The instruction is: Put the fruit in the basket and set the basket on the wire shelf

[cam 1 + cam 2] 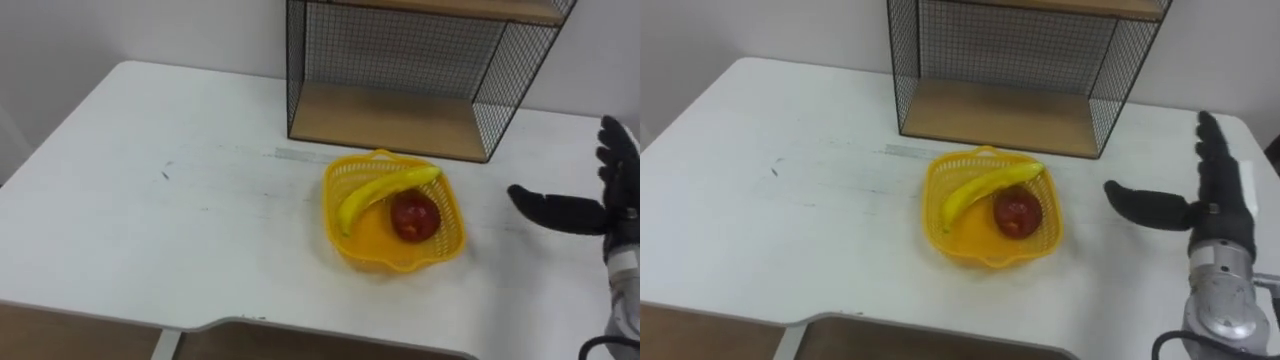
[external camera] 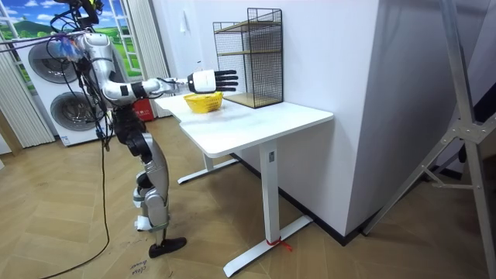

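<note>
A yellow plastic basket [image 1: 445, 238] [image 1: 940, 235] [image 2: 203, 103] stands on the white table [image 1: 150, 200], just in front of the wire shelf [image 1: 400, 120] [image 1: 1000, 110] [image 2: 249, 56]. Inside it lie a banana [image 1: 380, 192] [image 1: 980, 187] and a red apple [image 1: 414, 216] [image 1: 1017, 212]. My right hand [image 1: 610, 200] [image 1: 1215, 205] [image 2: 211, 79] hovers to the right of the basket, open, fingers straight and thumb pointing toward the basket, a gap between them. It holds nothing.
The shelf has a wooden bottom board [image 1: 385, 122] and a second board higher up, with black mesh sides. The table's front edge [image 1: 230, 322] runs close below the basket. In the room view I stand at the table's long front side near washing machines [image 2: 50, 66].
</note>
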Controlling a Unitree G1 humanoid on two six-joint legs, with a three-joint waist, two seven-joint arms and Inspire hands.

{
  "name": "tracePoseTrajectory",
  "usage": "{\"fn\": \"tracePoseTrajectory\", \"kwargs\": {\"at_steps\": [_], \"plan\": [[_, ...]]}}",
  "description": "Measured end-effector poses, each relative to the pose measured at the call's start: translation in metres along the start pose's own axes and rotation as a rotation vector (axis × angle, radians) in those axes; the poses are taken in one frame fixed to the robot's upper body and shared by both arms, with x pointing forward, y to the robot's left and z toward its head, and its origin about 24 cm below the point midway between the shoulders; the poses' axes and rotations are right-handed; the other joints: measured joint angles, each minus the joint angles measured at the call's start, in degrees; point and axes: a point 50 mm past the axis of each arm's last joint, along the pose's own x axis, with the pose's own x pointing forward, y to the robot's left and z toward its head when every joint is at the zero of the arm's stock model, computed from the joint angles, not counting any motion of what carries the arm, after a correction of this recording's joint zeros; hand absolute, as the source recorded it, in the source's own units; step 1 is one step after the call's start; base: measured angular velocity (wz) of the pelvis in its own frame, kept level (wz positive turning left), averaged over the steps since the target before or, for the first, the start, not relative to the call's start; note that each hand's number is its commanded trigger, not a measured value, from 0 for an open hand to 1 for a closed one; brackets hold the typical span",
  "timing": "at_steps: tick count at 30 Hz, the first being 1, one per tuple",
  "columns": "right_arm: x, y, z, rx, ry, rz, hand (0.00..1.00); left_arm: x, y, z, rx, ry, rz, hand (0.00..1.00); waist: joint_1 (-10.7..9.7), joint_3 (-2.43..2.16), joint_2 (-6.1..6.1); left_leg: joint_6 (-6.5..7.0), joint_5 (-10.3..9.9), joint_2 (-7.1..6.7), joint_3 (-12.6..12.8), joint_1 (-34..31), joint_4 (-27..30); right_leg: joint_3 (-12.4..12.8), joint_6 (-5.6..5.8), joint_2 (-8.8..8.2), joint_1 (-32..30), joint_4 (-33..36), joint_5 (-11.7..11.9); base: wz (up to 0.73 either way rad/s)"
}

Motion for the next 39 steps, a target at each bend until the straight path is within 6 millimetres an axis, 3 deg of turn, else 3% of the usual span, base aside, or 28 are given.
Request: {"fn": "tracePoseTrajectory", "kwargs": {"at_steps": [3, 6, 10, 12, 15, 18, 25, 30, 39], "plan": [[-0.006, -0.008, -0.009, 0.001, 0.032, -0.074, 0.00, -0.019, -0.010, 0.047, -0.058, -0.252, -0.016, 0.00, -0.1, -0.33, -0.24, -0.02, 0.1, -0.05, -0.1, 0.1, -0.1, -0.1, -0.01, -0.03, 0.1, -0.1, 0.0, 0.00], [-0.007, -0.010, -0.011, 0.007, 0.041, -0.101, 0.00, -0.042, -0.017, 0.084, -0.146, -0.436, -0.059, 0.00, -1.2, -0.36, -0.23, 0.12, 0.2, -0.26, -0.7, -0.1, 0.2, -0.4, -0.01, -0.21, 0.5, 0.0, 0.0, 0.04], [-0.008, -0.009, -0.010, 0.093, 0.046, -0.091, 0.00, -0.074, -0.030, 0.112, -0.244, -0.569, -0.178, 0.00, -1.8, -0.26, 0.21, 0.13, 0.2, -0.30, -0.6, 0.3, -0.1, -0.5, 0.00, -0.22, 0.7, -0.1, 0.0, 0.00], [-0.008, -0.008, -0.008, 0.148, 0.037, -0.080, 0.00, -0.090, -0.037, 0.120, -0.284, -0.605, -0.274, 0.00, -2.2, 0.08, 0.72, 0.13, 0.2, -0.30, -0.5, 0.5, -0.3, -0.5, 0.00, -0.22, 0.7, 0.0, 0.0, 0.00], [-0.008, -0.005, -0.007, 0.207, 0.028, -0.039, 0.00, -0.108, -0.047, 0.122, -0.280, -0.657, -0.411, 0.00, -2.6, 0.42, 0.83, 0.13, 0.1, -0.30, -0.3, 0.1, -0.2, -0.5, 0.01, -0.23, 0.0, 0.0, 0.0, -0.01], [-0.007, 0.000, -0.005, 0.310, 0.025, 0.029, 0.00, -0.130, -0.063, 0.114, -0.231, -0.672, -0.628, 0.00, -3.0, 1.14, 1.02, 0.14, 0.2, -0.30, -0.2, 0.0, -0.3, -0.2, 0.01, -0.22, 0.0, 0.0, 0.0, -0.03], [-0.014, 0.026, -0.009, 0.420, 0.036, 0.190, 0.00, -0.171, -0.090, 0.094, -0.152, -0.624, -1.073, 0.00, -4.2, 1.55, 0.00, 0.15, 0.2, -0.33, 0.1, 0.3, -0.1, 0.2, 0.03, -0.18, 0.0, -0.1, 0.0, -0.02], [-0.018, 0.039, -0.008, 0.504, 0.045, 0.287, 0.00, -0.190, -0.100, 0.085, -0.135, -0.564, -1.326, 0.00, -5.5, 1.51, 0.01, 0.15, 0.2, -0.32, 0.4, 0.0, -0.1, 0.3, 0.04, -0.16, -0.3, -0.1, 0.0, -0.02], [-0.028, 0.063, -0.009, 0.560, 0.058, 0.489, 0.00, -0.209, -0.107, 0.078, -0.144, -0.499, -1.562, 0.00, -5.8, 1.36, 0.24, 0.14, 0.2, -0.02, 1.1, -0.1, 0.2, 0.9, -0.18, 0.13, -0.9, 0.1, 0.3, -0.04]]}}
